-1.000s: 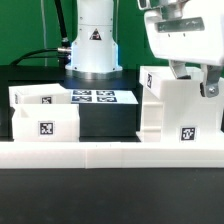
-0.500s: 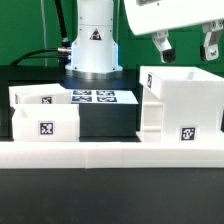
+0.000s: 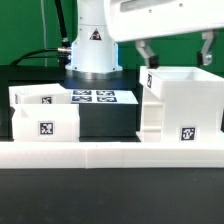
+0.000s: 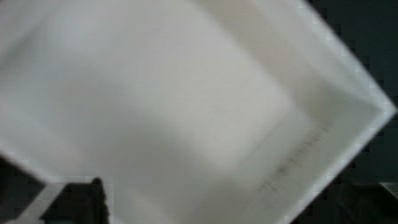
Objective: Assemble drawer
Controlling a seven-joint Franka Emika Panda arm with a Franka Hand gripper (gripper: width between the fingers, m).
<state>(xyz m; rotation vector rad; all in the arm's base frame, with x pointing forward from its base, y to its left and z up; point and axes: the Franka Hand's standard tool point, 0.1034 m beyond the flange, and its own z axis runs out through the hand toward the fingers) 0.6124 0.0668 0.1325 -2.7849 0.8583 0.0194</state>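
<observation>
From my station I see the drawer's housing [image 3: 182, 105], a big hollow white cube, standing upright on the exterior view's right with its open top facing up. One square tag sits low on its front face and another on its upper side wall. Its two trays are well apart from it on the exterior view's left. The front tray [image 3: 45, 122] shows a tag on its near wall, and the rear tray [image 3: 38, 97] sits just behind it, so close that I cannot tell whether they touch. The gripper [image 3: 174, 58] hangs above the housing's open top, clear of the rim. Its fingers [image 3: 143, 55] are spread wide, but less far apart than the housing is broad, and there is nothing between them. My wrist view is blurred. It is mostly filled with tilted white plastic with dark corners, and I cannot tell which part of the housing that is. Between the trays and the housing, the marker board [image 3: 93, 97] lies flat on the black table [image 3: 105, 122], in front of the robot base [image 3: 93, 45]. The long low white rail [image 3: 110, 152] runs across the foreground.
</observation>
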